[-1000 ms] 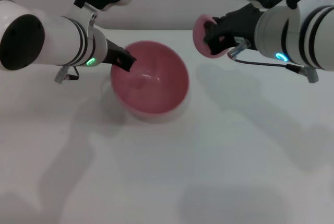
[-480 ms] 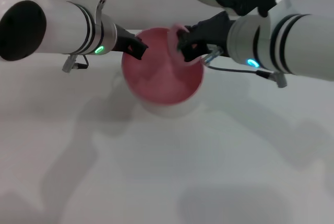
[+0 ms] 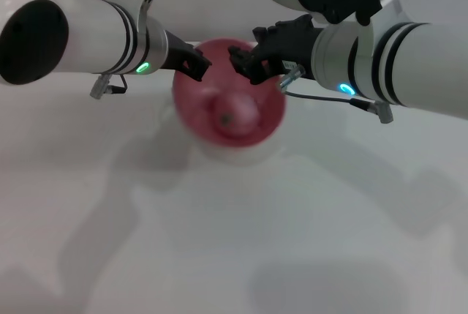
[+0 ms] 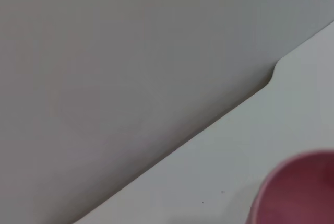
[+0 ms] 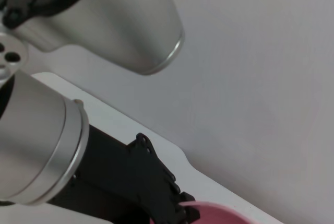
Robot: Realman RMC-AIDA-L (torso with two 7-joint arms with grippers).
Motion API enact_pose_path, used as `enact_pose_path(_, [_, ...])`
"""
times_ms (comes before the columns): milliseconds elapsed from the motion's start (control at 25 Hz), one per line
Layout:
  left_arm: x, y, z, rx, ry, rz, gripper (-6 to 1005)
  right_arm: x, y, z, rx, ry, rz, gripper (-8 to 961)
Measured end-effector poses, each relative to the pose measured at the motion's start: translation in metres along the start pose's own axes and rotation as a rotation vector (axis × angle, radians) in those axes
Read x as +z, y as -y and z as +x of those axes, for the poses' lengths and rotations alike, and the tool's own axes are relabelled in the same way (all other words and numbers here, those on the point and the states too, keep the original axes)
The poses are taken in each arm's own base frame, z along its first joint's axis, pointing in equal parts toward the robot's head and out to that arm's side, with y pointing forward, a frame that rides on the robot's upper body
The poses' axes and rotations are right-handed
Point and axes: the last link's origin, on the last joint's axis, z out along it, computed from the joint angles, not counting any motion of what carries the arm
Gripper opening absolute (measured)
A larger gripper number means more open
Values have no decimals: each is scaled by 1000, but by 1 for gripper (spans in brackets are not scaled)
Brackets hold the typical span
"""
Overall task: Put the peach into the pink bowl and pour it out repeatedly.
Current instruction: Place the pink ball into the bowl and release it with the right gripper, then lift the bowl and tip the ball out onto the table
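The pink bowl (image 3: 191, 113) is held up over the back middle of the white table, and its rim also shows in the left wrist view (image 4: 297, 192). The peach (image 3: 235, 113) lies inside it, with a small dark mark facing up. My left gripper (image 3: 195, 66) is shut on the bowl's left rim; the right wrist view shows its black fingers (image 5: 156, 187) at the pink bowl's edge (image 5: 209, 212). My right gripper (image 3: 246, 66) hovers open just above the bowl's far rim, holding nothing.
The white table (image 3: 234, 241) stretches toward me, marked only by the arms' shadows. Its back edge meets a grey wall (image 4: 130, 51) close behind the bowl.
My right gripper carried the peach leftward over the bowl, then let it go; the peach now lies in the bowl. The left arm lifted the bowl a little, still gripping its rim.
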Motion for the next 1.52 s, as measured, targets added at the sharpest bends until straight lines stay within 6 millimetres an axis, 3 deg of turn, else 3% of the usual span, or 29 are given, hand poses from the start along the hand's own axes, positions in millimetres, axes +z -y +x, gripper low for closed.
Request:
enact_pose_path(120, [0,0,-1,10,-7,2,48,0,3,0,11,1,9,442])
enact_pose_path(200, [0,-1,-1,18,-9,4,48,-2,9,1,32,4,25,476])
enact_pose_path(280, [1,-1,-2,60,-13,28,48,-11,43,6,145,18,111,511])
enact_pose_path(320, [1,-1,-2,82,-18,44,48,-11,43,6,145,18,111,528])
enact_pose_path(480, [-3,-3,-3,128,-47,71,48,-35,101,35,299,15,263,545])
enact_pose_path(640, [-5,-7,-2,144,-82,71,48,-53,132,70,381,-25,358,544])
enact_pose_path(1000, [-15,-36,1,329,-210,76,48,-50,142,119,446,-129,390,544])
enact_pose_path(1520, [-21,-51,2,473,-338,132,48,-54,147,133,459,-154,410,545])
